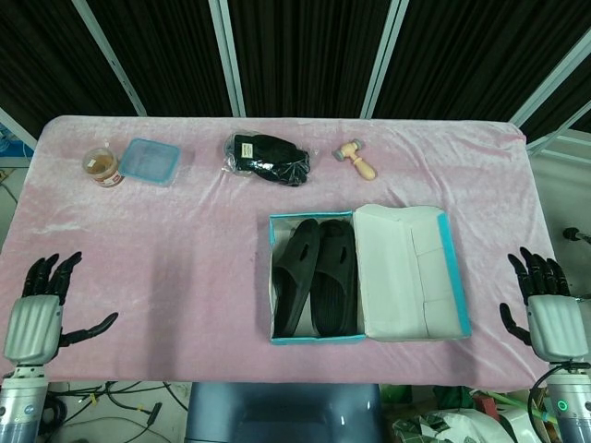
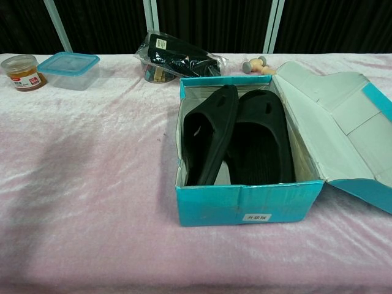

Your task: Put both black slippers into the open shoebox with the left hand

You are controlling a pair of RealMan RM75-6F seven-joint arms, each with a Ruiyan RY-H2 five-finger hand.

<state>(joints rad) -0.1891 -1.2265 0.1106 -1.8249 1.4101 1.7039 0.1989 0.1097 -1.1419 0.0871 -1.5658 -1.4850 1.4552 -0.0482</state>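
Observation:
Two black slippers lie inside the open teal shoebox [image 1: 277,338] [image 2: 251,208]. The left slipper [image 1: 295,277] [image 2: 208,138] leans on its edge against the box's left wall. The right slipper [image 1: 336,277] [image 2: 260,138] lies flat beside it. The box lid [image 1: 406,269] [image 2: 337,116] is folded open to the right. My left hand [image 1: 37,309] hovers at the table's front left corner, far from the box, fingers spread and holding nothing. My right hand [image 1: 545,309] hangs off the table's front right edge, fingers apart and empty. Neither hand shows in the chest view.
Along the far side of the pink tablecloth [image 1: 166,240] stand a small jar [image 1: 102,166] [image 2: 22,64], a blue-lidded plastic container [image 1: 149,161] [image 2: 67,68], a black bagged bundle [image 1: 270,158] [image 2: 177,59] and a small wooden mallet [image 1: 356,161] [image 2: 257,64].

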